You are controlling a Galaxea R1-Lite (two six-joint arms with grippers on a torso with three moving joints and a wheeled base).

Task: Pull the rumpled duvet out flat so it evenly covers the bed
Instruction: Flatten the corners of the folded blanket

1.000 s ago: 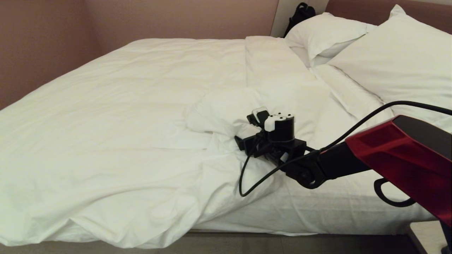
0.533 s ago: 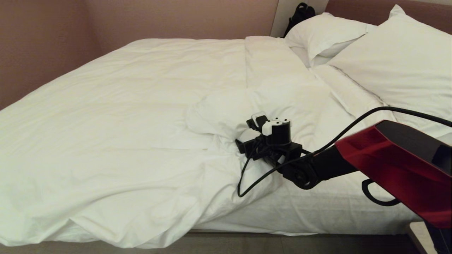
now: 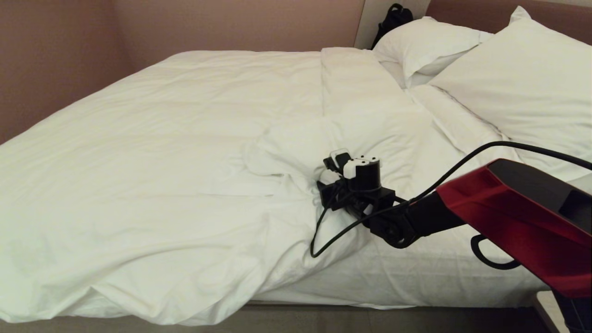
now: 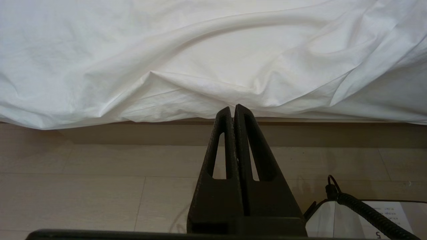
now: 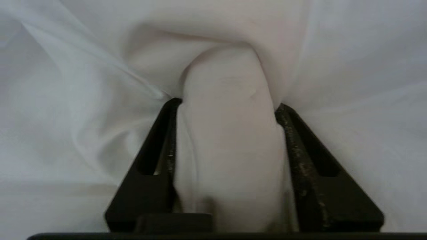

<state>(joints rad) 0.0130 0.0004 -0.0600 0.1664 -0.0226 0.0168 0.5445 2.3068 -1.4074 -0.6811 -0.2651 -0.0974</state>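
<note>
Our right hand (image 5: 227, 133) clenched on a thick fold of the duvet (image 3: 162, 152), bunched mid-bed (image 3: 439, 277) near the two pillows (image 3: 522, 78), our left hand (image 4: 232, 111) pressed closed, parked low beside the duvet's overhanging edge above the floor (image 4: 83, 186)

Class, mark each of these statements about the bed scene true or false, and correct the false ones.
1. The right gripper has a fold of the puffy white duvet between its fingers. True.
2. The left gripper is open wide. False: its fingers are pressed together, empty, low by the wood-look floor.
3. Two plump white pillows lie at the headboard end. True.
4. The duvet lies flat over the whole wide low bed. False: it is bunched, leaving the thin fitted sheet bare on the near side by the pillows.
</note>
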